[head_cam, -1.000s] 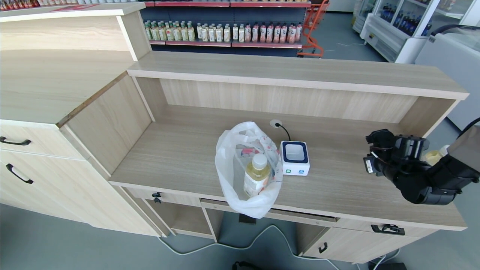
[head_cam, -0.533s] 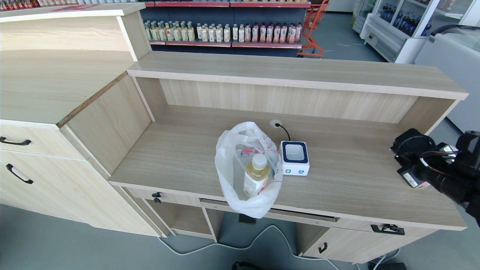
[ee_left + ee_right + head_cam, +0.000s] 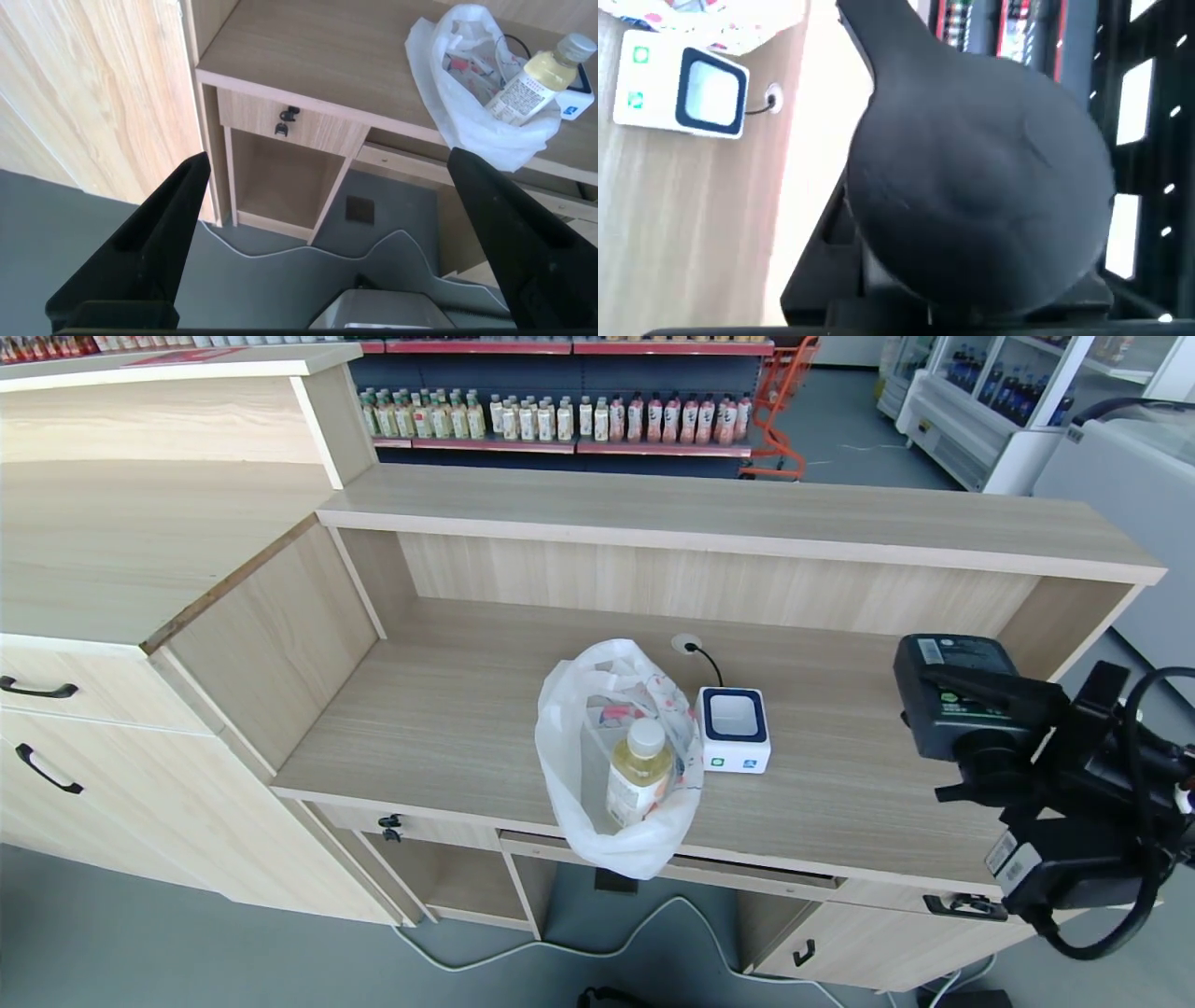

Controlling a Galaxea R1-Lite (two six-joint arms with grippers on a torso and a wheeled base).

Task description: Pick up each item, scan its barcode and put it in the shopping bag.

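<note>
Now my right arm (image 3: 1046, 756) has swung up at the counter's (image 3: 448, 709) right edge. My left gripper (image 3: 327, 159) hangs wide open, empty (low, off the front-left corner). The bottle (image 3: 640, 775) stands in the shopping bag (image 3: 565, 784) at the front edge. Bagging looks done; next, scan the item in my right gripper.

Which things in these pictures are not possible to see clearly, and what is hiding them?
Items deeper in the shopping bag: head view, crumpled plastic and the bottle cover them.
What is behind the item the right arm carries: right wrist view, its dark rounded shape blocks it.
Marks on the scanner: head view, too small.
</note>
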